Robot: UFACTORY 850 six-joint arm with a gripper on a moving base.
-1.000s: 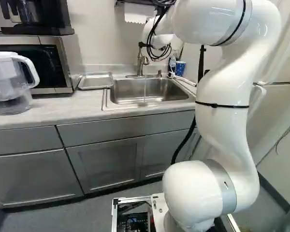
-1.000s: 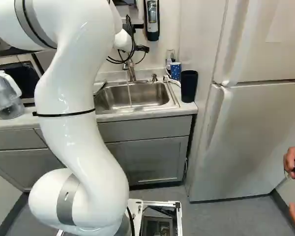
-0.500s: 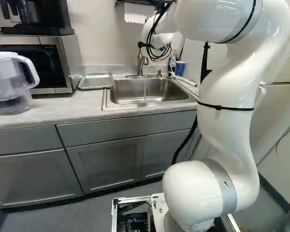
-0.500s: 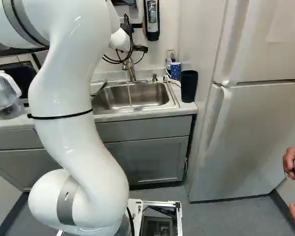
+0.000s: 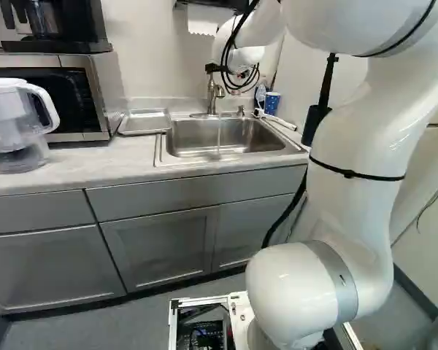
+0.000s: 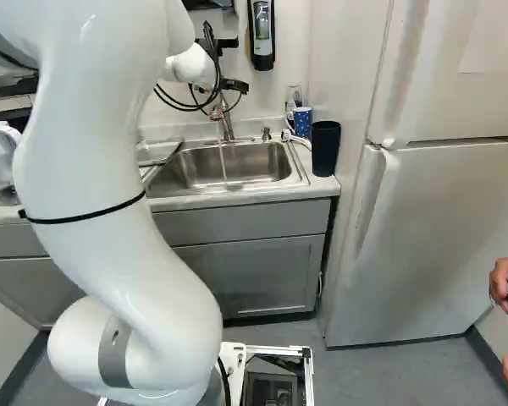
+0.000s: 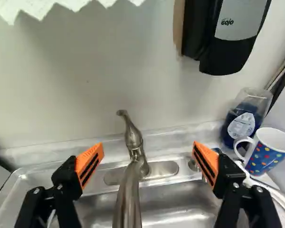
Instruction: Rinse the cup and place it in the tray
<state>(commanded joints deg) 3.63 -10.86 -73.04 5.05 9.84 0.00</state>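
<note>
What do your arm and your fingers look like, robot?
My arm is shiny white and chunky, with smooth, rounded bends. It has a grey ring around a low joint, a thin black strap higher up, and loops of black cable near its far end. My fingers are black, with bright orange pads that have dark stripes.

Pale countertop [image 5: 95,162] with steel sink [image 5: 192,136], microwave [image 5: 107,82], pitcher [image 5: 7,117], tray [image 5: 144,122], cup [image 7: 267,153], bottle [image 7: 242,124], black tumbler [image 6: 325,149].
</note>
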